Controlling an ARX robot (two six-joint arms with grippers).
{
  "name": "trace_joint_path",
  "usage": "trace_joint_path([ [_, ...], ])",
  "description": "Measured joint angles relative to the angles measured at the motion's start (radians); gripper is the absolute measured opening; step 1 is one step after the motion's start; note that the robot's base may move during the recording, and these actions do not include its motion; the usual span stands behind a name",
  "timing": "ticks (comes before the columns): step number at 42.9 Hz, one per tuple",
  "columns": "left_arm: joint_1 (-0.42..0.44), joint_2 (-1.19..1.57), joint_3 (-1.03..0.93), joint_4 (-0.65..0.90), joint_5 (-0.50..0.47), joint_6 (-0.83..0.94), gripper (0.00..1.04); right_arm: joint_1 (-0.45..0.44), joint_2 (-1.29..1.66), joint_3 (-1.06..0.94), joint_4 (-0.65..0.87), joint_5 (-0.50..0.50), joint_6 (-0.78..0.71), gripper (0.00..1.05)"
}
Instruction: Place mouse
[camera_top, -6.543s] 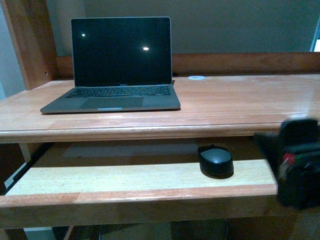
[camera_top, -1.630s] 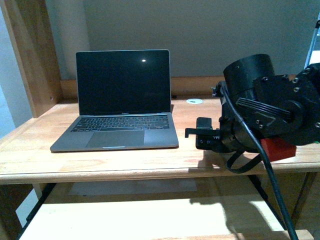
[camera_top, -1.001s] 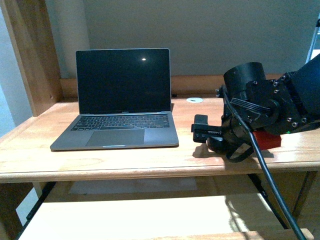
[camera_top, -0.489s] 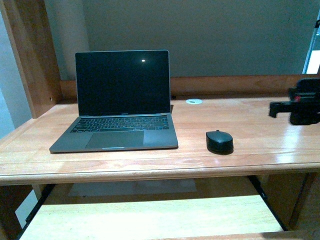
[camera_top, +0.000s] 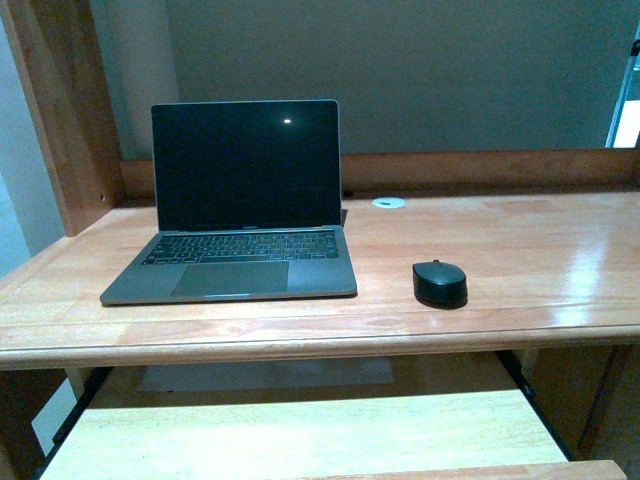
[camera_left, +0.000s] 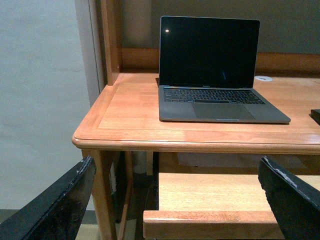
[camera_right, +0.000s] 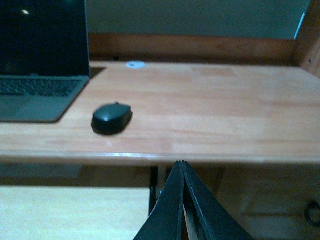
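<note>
The mouse, small, black and oval, rests on the wooden desk top just right of the laptop; it also shows in the right wrist view as the mouse. Nothing holds it. My right gripper is shut and empty, pulled back in front of and below the desk's front edge. My left gripper is open, its black fingers wide apart, low off the desk's left front corner. Neither arm shows in the front view.
An open grey laptop with a dark screen stands left on the desk. A small white disc lies near the back rail. A pull-out shelf sits under the desk top. A wooden upright bounds the left side.
The right arm carried the mouse from the lower shelf up to the desk top, let it go beside the laptop, then withdrew rightward out of the front view.
</note>
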Motion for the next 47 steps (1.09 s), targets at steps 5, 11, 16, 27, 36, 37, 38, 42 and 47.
trace_joint_path([
  [5, 0.0, 0.0, 0.0, 0.0, 0.0, 0.0, 0.98, -0.043, -0.097, -0.051, -0.048, -0.015, 0.0, 0.02],
  [11, 0.0, 0.0, 0.0, -0.001, 0.0, 0.0, 0.98, -0.039, -0.263, -0.099, -0.159, -0.026, 0.0, 0.02],
  [16, 0.0, 0.0, 0.0, 0.0, 0.0, 0.0, 0.98, -0.038, -0.396, -0.125, -0.257, -0.025, 0.0, 0.02],
  [27, 0.0, 0.0, 0.0, 0.0, 0.0, 0.0, 0.98, -0.038, -0.677, -0.149, -0.498, -0.026, 0.0, 0.02],
  [36, 0.0, 0.0, 0.0, 0.0, 0.0, 0.0, 0.98, -0.038, -0.851, -0.149, -0.663, -0.025, 0.0, 0.02],
  [37, 0.0, 0.0, 0.0, 0.0, 0.0, 0.0, 0.98, -0.038, -0.866, -0.149, -0.679, -0.025, 0.0, 0.02],
  [38, 0.0, 0.0, 0.0, 0.0, 0.0, 0.0, 0.98, -0.038, -0.885, -0.149, -0.697, -0.025, 0.0, 0.02],
  [42, 0.0, 0.0, 0.0, 0.0, 0.0, 0.0, 0.98, -0.038, -0.944, -0.149, -0.751, -0.025, 0.0, 0.02],
  [47, 0.0, 0.0, 0.0, 0.0, 0.0, 0.0, 0.98, -0.038, -1.007, -0.149, -0.815, -0.026, 0.0, 0.02],
])
